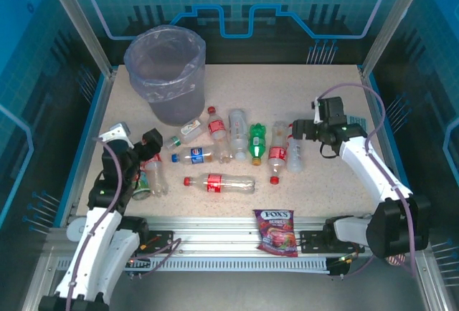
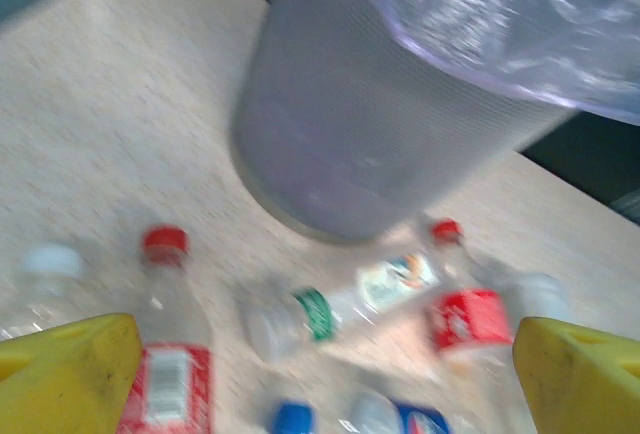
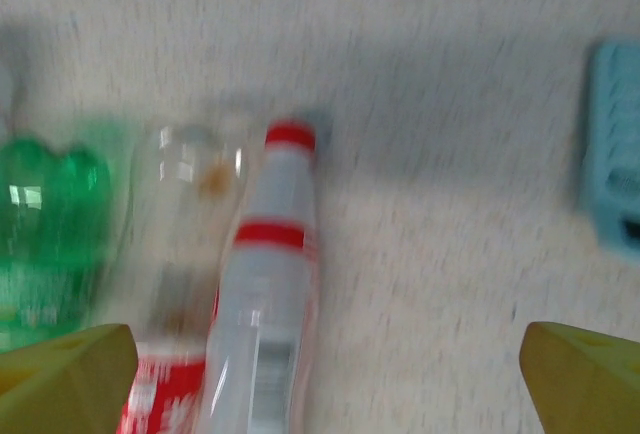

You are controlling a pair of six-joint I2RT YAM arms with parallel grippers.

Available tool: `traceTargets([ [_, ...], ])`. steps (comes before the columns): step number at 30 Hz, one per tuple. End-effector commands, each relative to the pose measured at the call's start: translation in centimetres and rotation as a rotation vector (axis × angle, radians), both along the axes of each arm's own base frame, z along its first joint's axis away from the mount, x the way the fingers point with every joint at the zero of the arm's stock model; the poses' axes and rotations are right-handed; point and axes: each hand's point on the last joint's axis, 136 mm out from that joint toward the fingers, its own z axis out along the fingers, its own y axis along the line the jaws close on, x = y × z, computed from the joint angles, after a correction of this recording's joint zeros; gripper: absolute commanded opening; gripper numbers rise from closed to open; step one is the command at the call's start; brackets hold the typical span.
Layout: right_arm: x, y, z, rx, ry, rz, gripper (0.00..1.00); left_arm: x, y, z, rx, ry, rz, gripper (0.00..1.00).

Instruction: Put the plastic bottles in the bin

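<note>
I see clear, glossy plastic bottles on a matt, speckled tabletop. The bin has a thin translucent liner; its wall looks ribbed, I think.

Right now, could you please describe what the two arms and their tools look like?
The left arm and right arm are built of white links with black joints. A thin lilac-grey cable trails along each, looping at the right wrist. The left tool and right tool carry dull yellow, wedge-shaped fingers. No markings are legible on them.
</note>
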Motion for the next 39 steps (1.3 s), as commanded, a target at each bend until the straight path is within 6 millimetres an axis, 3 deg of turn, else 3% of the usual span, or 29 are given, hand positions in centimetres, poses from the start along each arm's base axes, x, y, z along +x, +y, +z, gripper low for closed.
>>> traceTargets([
  [1, -4.9, 0.6, -2.8, -0.003, 0.257, 0.021, 0.97, -2.6, -4.4, -0.7, -0.229, 0.15, -0.17, 0.96],
  [8, -5.1, 2.1, -5.9, 0.059, 0.336, 0.057, 0.83, -3.7, -10.7, 2.1, -0.338, 0.138, -0.399, 0.96],
  [14, -4.5, 2.7, -7.8, 0.065, 0.365, 0.056, 0.77, -2.6, -17.3, 2.9, -0.343, 0.12, -0.554, 0.96],
  [20, -5.0, 3.2, -10.2, 0.097, 0.407, 0.048, 0.74, -1.2, -21.5, 3.4, -0.315, 0.12, -0.616, 0.96],
  [25, -5.1, 3.5, -11.7, 0.111, 0.455, 0.054, 0.78, 0.7, -23.7, 3.1, -0.351, 0.131, -0.629, 0.96],
  [29, -4.7, 3.4, -11.8, 0.117, 0.455, 0.047, 0.77, 1.7, -24.5, 2.8, -0.368, 0.125, -0.622, 0.96],
  [33, -4.8, 3.1, -12.2, 0.114, 0.477, 0.04, 0.73, 2.3, -25.1, 3.0, -0.364, 0.129, -0.627, 0.97],
  [39, -5.0, 2.0, -11.0, 0.041, 0.465, 0.051, 0.63, 2.8, -25.9, 3.6, -0.39, 0.127, -0.637, 0.96],
])
